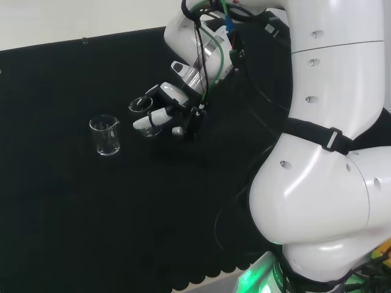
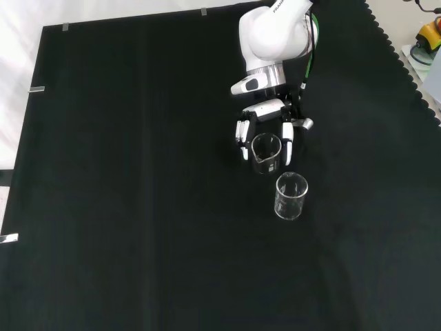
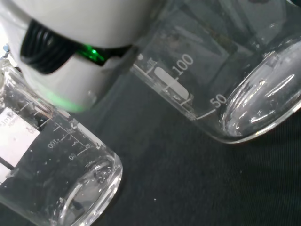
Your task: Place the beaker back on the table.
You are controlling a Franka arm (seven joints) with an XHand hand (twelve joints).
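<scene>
- Front view has the hand curled round the beaker, fingers to either side of the glass and the spout turned toward the lower left of that view. The beaker sits in the right half of the bench, nearer its far edge than its near one.
- Head view shows the same beaker low at the cloth, but I cannot tell whether its base is touching or hanging just above.
- To do the step well, I judge the beaker should be brought straight down with its base level, until it stands on its own. The fingers should then spread wide enough to clear the rim before the hand lifts straight away, so nothing drags the glass over.
- A second beaker stands upright just beside the held one, toward the near edge in the front view; in the head view it is to the left of the hand.
- That neighbour is the main thing in the way: an opening finger could nudge it, so the setting-down spot is better kept on the side away from it.
- Wrist view shows both glasses close together, with bare cloth between them.
</scene>
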